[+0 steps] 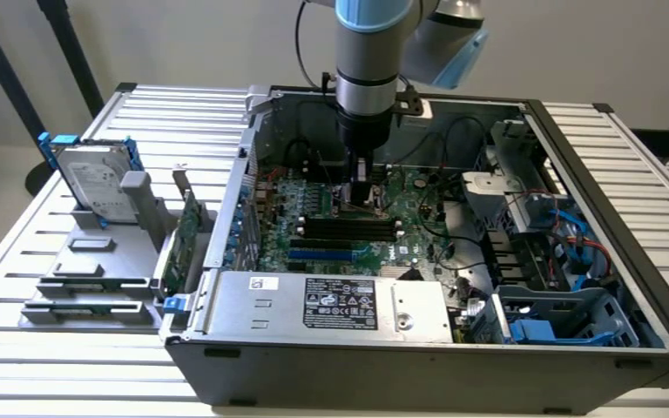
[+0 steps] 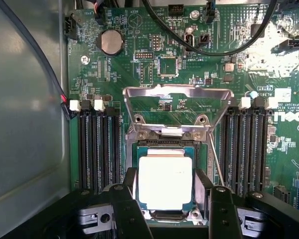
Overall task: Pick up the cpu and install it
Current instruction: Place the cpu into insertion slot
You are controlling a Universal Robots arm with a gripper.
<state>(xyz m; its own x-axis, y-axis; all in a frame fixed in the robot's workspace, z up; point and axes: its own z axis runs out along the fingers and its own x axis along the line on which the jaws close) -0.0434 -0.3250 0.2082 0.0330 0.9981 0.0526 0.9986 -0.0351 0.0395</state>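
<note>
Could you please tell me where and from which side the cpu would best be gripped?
Likely by the two opposite edges facing the memory slots, coming straight down from above: the cpu lies flat at the socket, and the raised metal frame stands along another edge.

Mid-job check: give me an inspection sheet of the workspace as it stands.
surface: slatted table carrying open case.
job's things: cpu held just over socket, apparently not seated.
clutter: hard drive and card upright beside case, the exterior view's left.
tool: closed on cpu's sides.
cables: black cable arcs beyond socket, clear of tool.
surroundings: pale wall; black stand legs at back left, metal frame at right edge of the exterior view.
</note>
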